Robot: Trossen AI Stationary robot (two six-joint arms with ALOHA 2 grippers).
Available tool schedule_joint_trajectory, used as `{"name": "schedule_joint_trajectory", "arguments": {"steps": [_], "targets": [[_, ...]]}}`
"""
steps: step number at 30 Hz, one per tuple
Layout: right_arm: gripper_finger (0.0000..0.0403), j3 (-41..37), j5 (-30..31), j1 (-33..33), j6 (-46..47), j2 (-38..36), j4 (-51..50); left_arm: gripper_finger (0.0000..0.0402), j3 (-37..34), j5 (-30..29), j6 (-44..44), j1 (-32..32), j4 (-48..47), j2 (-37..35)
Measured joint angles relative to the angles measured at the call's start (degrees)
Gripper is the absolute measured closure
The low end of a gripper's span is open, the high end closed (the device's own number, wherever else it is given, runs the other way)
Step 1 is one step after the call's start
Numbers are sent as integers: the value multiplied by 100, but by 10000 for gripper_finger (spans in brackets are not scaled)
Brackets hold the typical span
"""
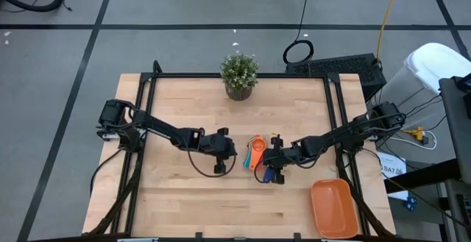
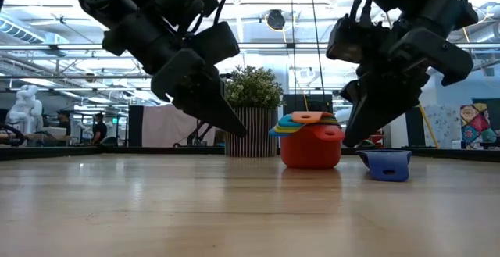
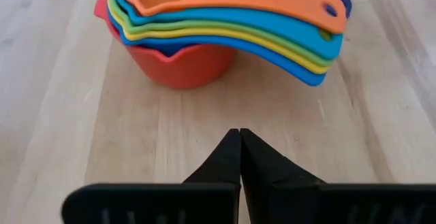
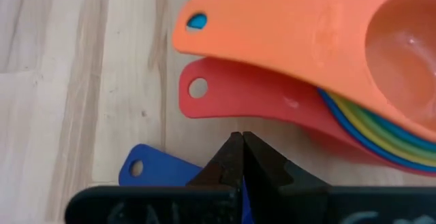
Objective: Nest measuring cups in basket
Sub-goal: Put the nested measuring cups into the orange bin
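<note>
The basket [image 1: 335,210], a shallow orange tray lying well apart from the stack of nested measuring cups [image 1: 254,152] toward the right arm's side, holds nothing visible, while the stack (red cup at the bottom, orange on top) stands on the bare table [image 1: 184,198] between the two grippers. The left gripper [image 1: 220,167] hovers just beside the stack, its fingers pressed together and empty; the right gripper [image 1: 275,176], fingers likewise together, hangs beside the stack above a separate blue cup [image 2: 386,164], though whether it pinches that cup cannot be told. To finish well, the loose blue cup probably belongs in the stack first, and the stack should be gripped low on the red cup so it travels to the basket level.
</note>
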Motion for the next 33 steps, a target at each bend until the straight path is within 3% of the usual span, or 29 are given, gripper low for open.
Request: {"name": "schedule_joint_trajectory", "arguments": {"steps": [8, 18, 28, 33], "targets": [[403, 0, 9, -4, -13, -2, 13, 400, 0, 318, 102, 200, 66, 52], [403, 0, 14, -11, -13, 9, 100, 401, 389, 564, -85, 47, 718, 1110], [403, 0, 13, -11, 7, 9, -13, 401, 627, 565, 93, 133, 326, 1064], [403, 0, 38, -75, -14, 52, 472, 401, 672, 580, 49, 166, 324, 1064]]}}
